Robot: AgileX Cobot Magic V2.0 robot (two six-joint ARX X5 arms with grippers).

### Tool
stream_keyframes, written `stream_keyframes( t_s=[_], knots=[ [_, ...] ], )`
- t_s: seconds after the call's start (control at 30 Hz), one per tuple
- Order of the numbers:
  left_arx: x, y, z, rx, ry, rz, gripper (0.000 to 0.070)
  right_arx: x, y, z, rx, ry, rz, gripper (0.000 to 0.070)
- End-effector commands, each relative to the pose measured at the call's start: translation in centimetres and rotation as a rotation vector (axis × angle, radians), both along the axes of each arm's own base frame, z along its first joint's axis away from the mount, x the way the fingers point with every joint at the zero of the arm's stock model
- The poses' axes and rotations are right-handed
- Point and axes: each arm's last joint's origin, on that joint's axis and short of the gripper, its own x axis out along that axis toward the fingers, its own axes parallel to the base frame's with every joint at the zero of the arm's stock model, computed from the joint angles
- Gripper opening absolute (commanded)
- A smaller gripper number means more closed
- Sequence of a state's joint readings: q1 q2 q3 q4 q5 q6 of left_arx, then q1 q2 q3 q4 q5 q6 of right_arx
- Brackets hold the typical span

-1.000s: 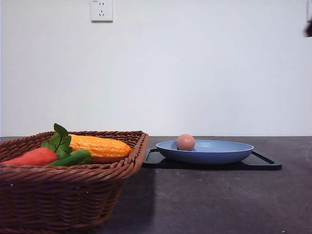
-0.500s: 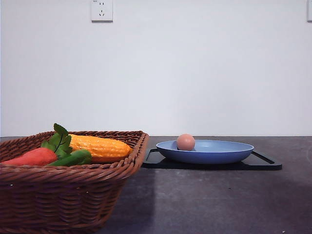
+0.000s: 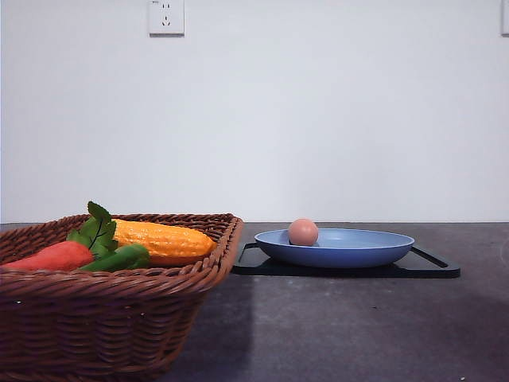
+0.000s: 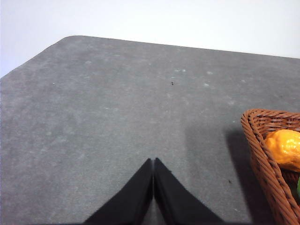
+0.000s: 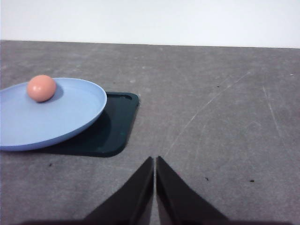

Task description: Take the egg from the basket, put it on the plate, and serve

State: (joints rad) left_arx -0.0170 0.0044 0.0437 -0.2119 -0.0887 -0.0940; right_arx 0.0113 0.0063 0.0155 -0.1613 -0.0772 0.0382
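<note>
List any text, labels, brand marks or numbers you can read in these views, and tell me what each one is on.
No text can be read in any view.
Wall socket: a tiny mark sits above its top left corner, too small to read.
Egg, plate, black tray, basket, corn and carrot: no print visible.
Left gripper and right gripper: plain black, no markings.

1 egg (image 3: 303,231) | 1 plate (image 3: 358,253) | 1 tray (image 3: 433,267) | 1 basket (image 3: 95,318) | 1 corn cob (image 3: 163,239) | 1 carrot (image 3: 49,257) | 2 grippers: left gripper (image 4: 153,161), right gripper (image 5: 154,160)
</note>
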Motion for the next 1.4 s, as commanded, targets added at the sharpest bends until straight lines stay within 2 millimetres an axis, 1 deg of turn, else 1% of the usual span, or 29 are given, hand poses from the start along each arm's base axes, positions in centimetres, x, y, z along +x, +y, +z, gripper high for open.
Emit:
stream_keyframes(
  t_s=[0.0,1.37],
  knots=[
    [0.07,0.01,-0.94,-0.004,0.04,0.0,0.0,0.04,0.0,-0.05,0.022,-0.009,-0.004,0.0],
    [0.07,0.01,-0.94,-0.003,0.04,0.0,0.0,0.04,-0.01,0.0,0.022,-0.014,-0.004,0.0]
  ],
)
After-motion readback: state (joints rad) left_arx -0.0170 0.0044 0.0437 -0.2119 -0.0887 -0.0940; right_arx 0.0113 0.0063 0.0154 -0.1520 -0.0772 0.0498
